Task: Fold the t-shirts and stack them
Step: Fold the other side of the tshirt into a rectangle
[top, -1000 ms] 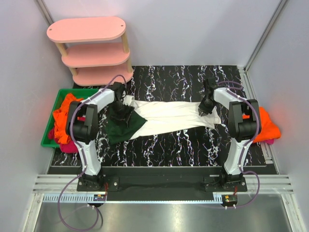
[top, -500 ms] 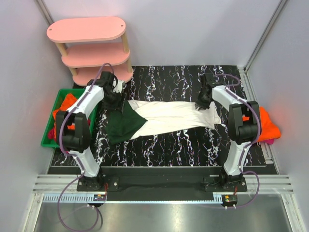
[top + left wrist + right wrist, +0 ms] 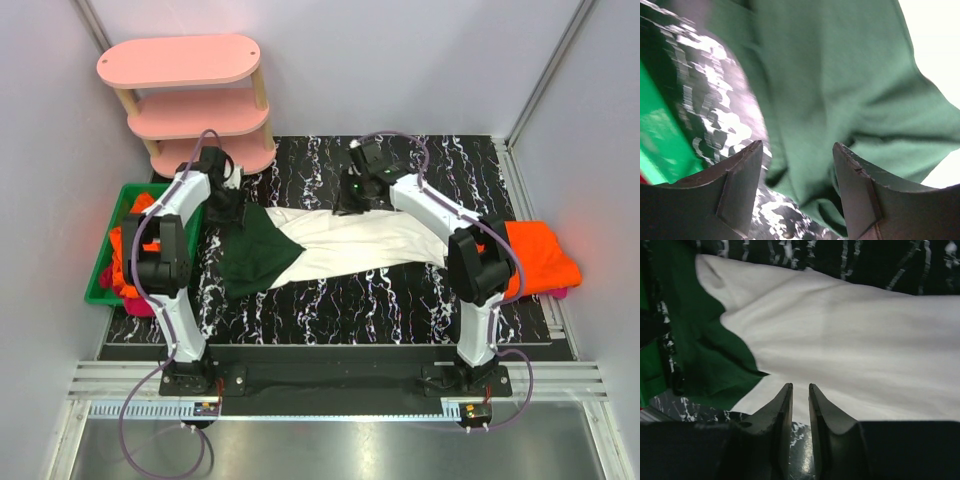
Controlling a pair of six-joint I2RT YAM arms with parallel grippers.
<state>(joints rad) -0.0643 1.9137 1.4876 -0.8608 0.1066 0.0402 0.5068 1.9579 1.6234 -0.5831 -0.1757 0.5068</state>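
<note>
So the white t-shirt (image 3: 350, 245) sprawls on the surface (image 3: 400, 300) just below both end effectors. Left end effector (image 3: 797, 150) is spread wide over its green sleeve (image 3: 840, 75); right end effector (image 3: 800, 386) is pressed nearly together, empty, over the white part.

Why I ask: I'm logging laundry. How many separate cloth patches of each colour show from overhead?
White shirt with green sleeve: 1
Orange heaps: 2 (left one, right one)
Magenta patches: 2 (left one, right one)
Total: 5
</note>
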